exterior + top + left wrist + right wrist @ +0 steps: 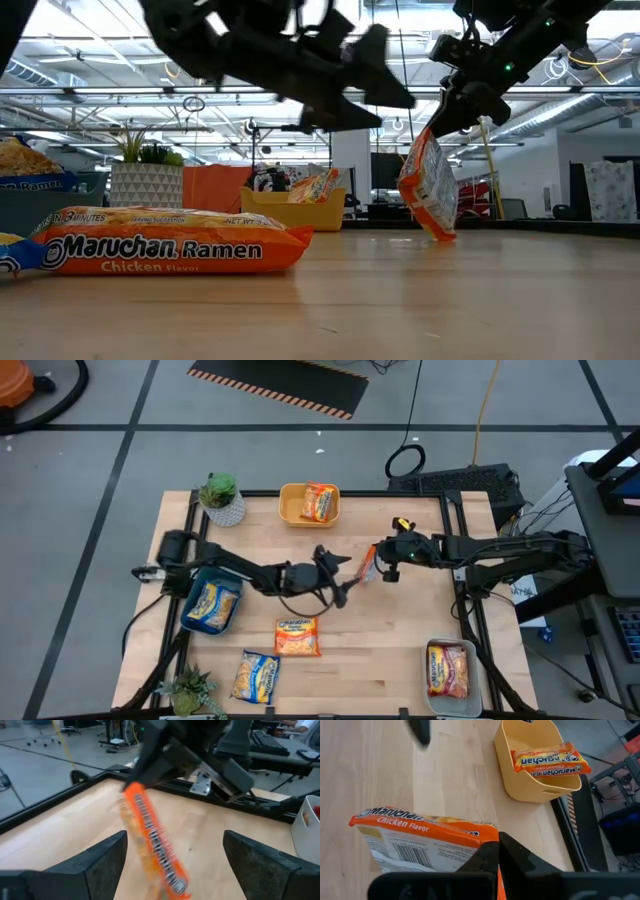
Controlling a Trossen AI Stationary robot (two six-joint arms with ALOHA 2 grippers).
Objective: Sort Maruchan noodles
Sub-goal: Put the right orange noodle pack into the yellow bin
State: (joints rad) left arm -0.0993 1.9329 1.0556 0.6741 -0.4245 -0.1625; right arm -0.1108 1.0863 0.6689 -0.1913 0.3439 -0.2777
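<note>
R gripper (374,560) is mid-table, fingers pinched on top edge of 1 orange chicken pkt (368,567). Pkt hangs over the wood, tilted; low view shows its lower end reaching down to the tabletop (420,300). R wrist view: pkt (422,845) clamped at its end seal, barcode side facing cam.

L gripper (340,575) just beside that pkt, fingers spread wide, not touching it. L wrist view: both fingers (95,862) flank the orange pkt (155,847) w/ gaps either side; image blurred there.

Other pkts:
- 1 orange in yellow bin (308,505) at far edge, center. Also seen in R wrist view (535,767).
- blue/yellow pkts in blue bin (210,605), L side, under L arm. Count unclear.
- 1 red pkt in clear/white bin (450,672), near R corner.
- 1 orange pkt loose on table (297,636), near center front, flat. Prob the "Chicken Flavor" one in low view (165,245).
- 1 blue/yellow pkt loose (256,676), near front edge, just L of the orange one.

2 potted plants: 1 far L corner (221,498), 1 near L corner (192,692).
</note>
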